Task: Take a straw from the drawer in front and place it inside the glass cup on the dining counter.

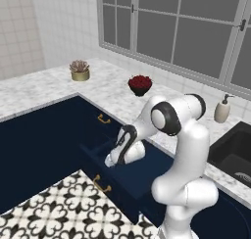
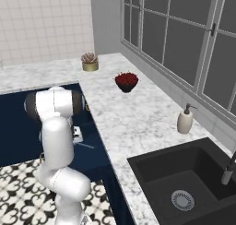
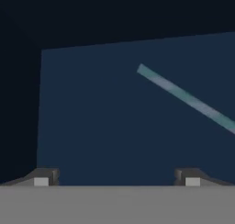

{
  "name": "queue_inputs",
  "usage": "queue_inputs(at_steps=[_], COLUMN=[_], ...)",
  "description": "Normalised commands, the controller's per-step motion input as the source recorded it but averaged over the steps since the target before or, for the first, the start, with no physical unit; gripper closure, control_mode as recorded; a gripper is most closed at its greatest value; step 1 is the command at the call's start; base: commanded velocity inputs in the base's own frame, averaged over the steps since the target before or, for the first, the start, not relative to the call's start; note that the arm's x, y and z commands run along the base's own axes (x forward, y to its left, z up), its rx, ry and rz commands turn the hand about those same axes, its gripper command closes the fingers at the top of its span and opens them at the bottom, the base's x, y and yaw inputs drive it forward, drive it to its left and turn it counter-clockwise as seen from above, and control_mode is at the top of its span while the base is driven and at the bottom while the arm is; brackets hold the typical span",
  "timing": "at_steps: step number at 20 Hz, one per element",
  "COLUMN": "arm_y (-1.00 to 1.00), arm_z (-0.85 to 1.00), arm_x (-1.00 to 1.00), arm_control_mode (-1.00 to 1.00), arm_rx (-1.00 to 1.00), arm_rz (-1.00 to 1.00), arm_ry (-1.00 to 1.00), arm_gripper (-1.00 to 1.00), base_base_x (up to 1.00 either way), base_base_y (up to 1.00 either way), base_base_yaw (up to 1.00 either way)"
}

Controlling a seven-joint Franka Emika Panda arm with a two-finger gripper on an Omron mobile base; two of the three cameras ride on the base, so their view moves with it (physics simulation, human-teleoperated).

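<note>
The white arm is bending forward and down from its base, its wrist dipping into the pulled-out navy drawer (image 1: 128, 183). The gripper (image 3: 116, 181) is pointing at the drawer floor, its two fingertips (image 3: 42, 178) standing wide apart and holding nothing. One pale teal straw (image 3: 186, 98) is lying flat and diagonal on the drawer floor, ahead of the fingertips and apart from them; in the right base view it is showing as a thin line beside the hand. On the marble worktop (image 2: 138, 122) are standing one succulent pot (image 1: 79, 70), one bowl of red flowers (image 1: 139, 84) and one soap dispenser (image 2: 185, 120); one black sink (image 2: 184, 182) is set into it.
</note>
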Motion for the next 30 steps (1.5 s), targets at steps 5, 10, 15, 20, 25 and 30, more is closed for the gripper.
queue_inputs(at_steps=[5, 10, 15, 20, 25, 30], arm_y=[0.6, 0.93, 0.84, -0.1, -0.19, 0.0], arm_z=[-0.22, 0.05, 0.47, 0.89, 0.63, 0.44], arm_x=[0.0, -0.2, -0.22, 0.14, 0.57, 0.81], arm_control_mode=[-1.0, -1.0, -1.0, -1.0, -1.0, -1.0], arm_rx=[-0.01, 0.02, 0.06, 0.02, 0.0, -0.11], arm_rz=[0.0, 0.0, 0.0, -0.04, 0.0, 0.0], arm_ry=[0.06, 0.09, 0.06, 0.0, 0.0, 0.0], arm_gripper=[-1.0, -1.0, -1.0, -1.0, -1.0, -1.0], base_base_x=[0.0, 0.0, 0.0, 0.0, 0.0, 0.0], base_base_y=[0.0, 0.0, 0.0, 0.0, 0.0, 0.0], base_base_yaw=[0.0, 0.0, 0.0, 0.0, 0.0, 0.0])
